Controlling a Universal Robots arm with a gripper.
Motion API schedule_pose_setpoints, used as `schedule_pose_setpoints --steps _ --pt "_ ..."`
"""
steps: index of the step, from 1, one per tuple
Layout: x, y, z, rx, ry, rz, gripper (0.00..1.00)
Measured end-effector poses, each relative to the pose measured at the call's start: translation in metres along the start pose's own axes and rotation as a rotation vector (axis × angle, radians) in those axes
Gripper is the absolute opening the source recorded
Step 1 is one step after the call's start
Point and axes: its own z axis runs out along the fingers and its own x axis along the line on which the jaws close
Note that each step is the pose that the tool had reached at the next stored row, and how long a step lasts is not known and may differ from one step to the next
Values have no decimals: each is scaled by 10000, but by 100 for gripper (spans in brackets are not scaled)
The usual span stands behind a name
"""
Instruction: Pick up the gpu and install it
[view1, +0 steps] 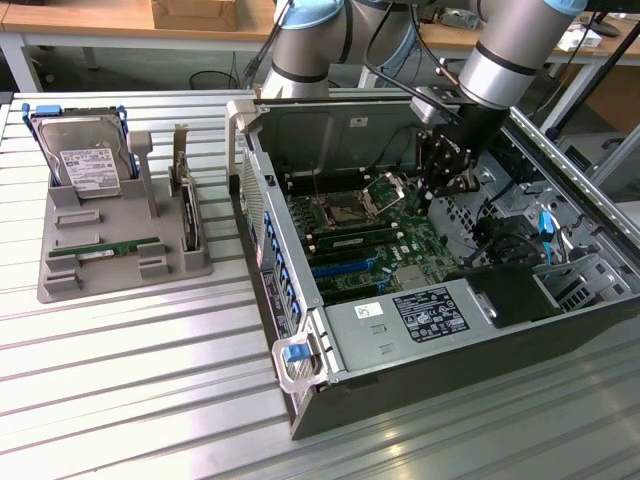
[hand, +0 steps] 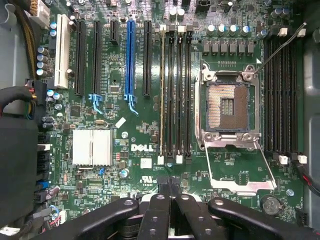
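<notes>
The RAM module (view1: 108, 249), a thin green stick, lies flat in the grey holder (view1: 60, 290) on the table at the exterior view's left, well away from the arm. My gripper (view1: 446, 188) hangs inside the open computer case (view1: 400, 330), above the motherboard near the CPU socket (view1: 385, 195). In the wrist view the gripper (hand: 168, 182) has its black fingers (hand: 158, 210) pressed together with nothing between them. Below them lie the Dell motherboard (hand: 125, 130), its row of black memory slots (hand: 175, 90) and the open CPU socket (hand: 227, 107).
A silver hard drive in blue rails (view1: 85, 160) and an upright dark card (view1: 188, 215) stand in the same grey holder. The case's raised side walls (view1: 262, 230) surround the board. A silver heat sink (hand: 92, 146), a blue expansion slot (hand: 131, 57) and cables (hand: 20, 100) sit on or beside the board.
</notes>
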Motion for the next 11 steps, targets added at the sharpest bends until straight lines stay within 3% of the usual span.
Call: schedule_pose_setpoints --steps 6,9,11 --pt "-1 17 18 0 1 1 11" --pt "-6 121 93 0 1 0 11" --pt "-10 148 187 0 1 0 11"
